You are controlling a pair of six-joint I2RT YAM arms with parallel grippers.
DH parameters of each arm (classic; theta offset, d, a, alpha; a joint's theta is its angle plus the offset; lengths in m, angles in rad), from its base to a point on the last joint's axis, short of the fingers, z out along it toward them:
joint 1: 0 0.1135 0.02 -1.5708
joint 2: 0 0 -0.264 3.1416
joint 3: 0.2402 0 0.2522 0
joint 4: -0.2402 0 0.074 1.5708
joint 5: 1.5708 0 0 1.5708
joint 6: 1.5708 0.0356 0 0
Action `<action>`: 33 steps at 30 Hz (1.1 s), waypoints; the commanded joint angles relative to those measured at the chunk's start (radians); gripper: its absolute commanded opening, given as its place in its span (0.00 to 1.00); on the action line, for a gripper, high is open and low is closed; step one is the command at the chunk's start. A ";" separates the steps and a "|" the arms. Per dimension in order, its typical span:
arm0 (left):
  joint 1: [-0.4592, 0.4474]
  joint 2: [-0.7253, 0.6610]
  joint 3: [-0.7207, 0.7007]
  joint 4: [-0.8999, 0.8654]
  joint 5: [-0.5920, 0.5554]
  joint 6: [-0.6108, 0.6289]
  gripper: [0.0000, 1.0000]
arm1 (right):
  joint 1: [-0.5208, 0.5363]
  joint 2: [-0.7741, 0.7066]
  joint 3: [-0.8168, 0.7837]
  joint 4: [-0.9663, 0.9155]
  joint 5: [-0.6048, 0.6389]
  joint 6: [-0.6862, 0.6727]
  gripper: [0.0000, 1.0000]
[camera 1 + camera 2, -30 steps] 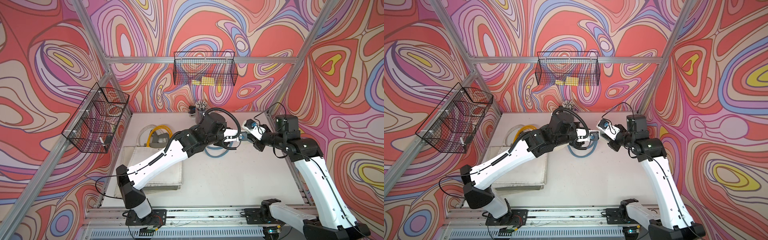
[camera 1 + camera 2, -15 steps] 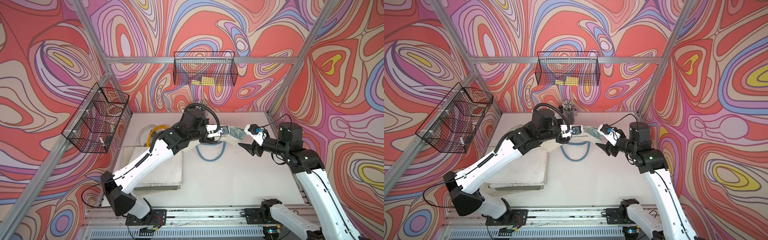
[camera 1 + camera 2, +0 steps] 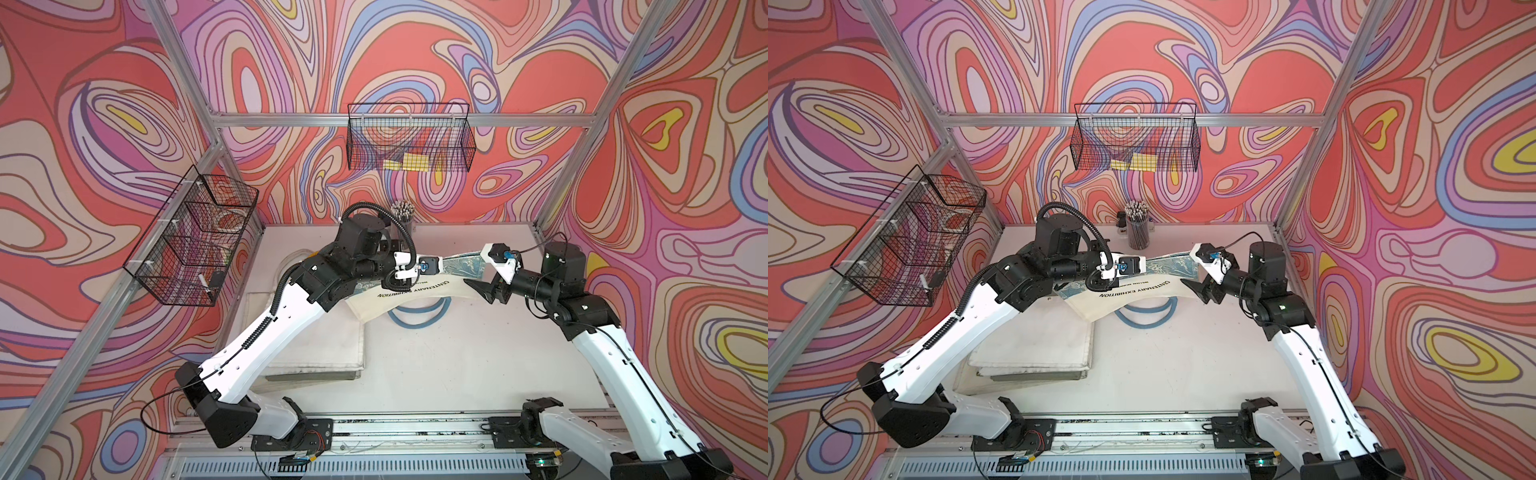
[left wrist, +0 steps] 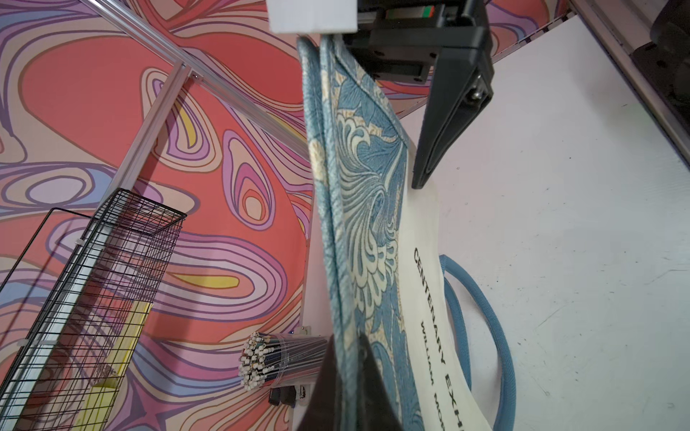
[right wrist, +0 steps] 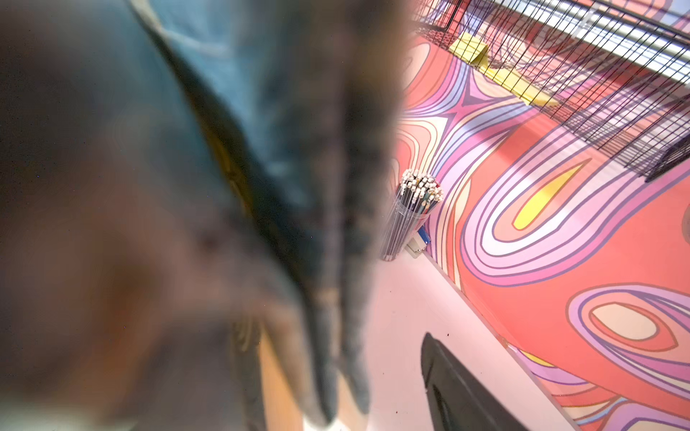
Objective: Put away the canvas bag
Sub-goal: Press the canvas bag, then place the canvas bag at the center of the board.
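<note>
One canvas bag (image 3: 415, 291) up in the air, pinched along its top edge.

Printed in black with "CENTENARY EXHIBITION" and, below that, "WILLIAM MO", cut off there. Hanging over the table (image 3: 478, 365), a little toward 12 o'clock from the middle, with two blue handles (image 3: 419, 322) drooping down. Squeezed tight in the left gripper (image 3: 434, 266); at the 3 o'clock end, lying loose between the wide-apart jaws of the right gripper (image 3: 478, 270). One cup of pencils (image 3: 402, 214) at 12 o'clock. One white pad (image 3: 316, 353) at 8 o'clock. Two wire baskets: back basket (image 3: 409, 141) at 12 o'clock, side basket (image 3: 187, 245) at 9 o'clock.
</note>
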 commanded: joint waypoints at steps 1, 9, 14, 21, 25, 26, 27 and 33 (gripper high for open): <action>0.019 -0.059 0.042 0.005 0.092 0.038 0.00 | -0.001 0.018 -0.006 0.047 0.027 0.023 0.84; 0.054 -0.078 0.054 -0.028 0.176 0.029 0.00 | -0.001 0.029 0.020 -0.084 -0.018 -0.015 0.99; 0.069 -0.048 0.086 -0.061 0.216 0.033 0.00 | -0.001 0.095 0.021 -0.041 -0.209 -0.006 0.93; 0.133 -0.024 0.081 -0.022 0.212 0.025 0.00 | 0.000 0.177 -0.016 0.156 -0.251 0.039 0.00; 0.171 0.006 0.088 0.032 0.172 0.048 0.00 | 0.017 0.234 -0.037 0.345 -0.214 0.090 0.00; 0.180 0.017 0.089 0.047 0.157 0.059 0.00 | 0.034 0.254 -0.036 0.388 -0.190 0.088 0.00; 0.189 0.024 0.091 0.062 0.144 0.066 0.00 | 0.052 0.275 -0.033 0.428 -0.159 0.089 0.00; 0.253 0.045 0.054 0.177 0.038 0.075 0.00 | 0.219 0.462 0.051 0.593 0.074 0.034 0.00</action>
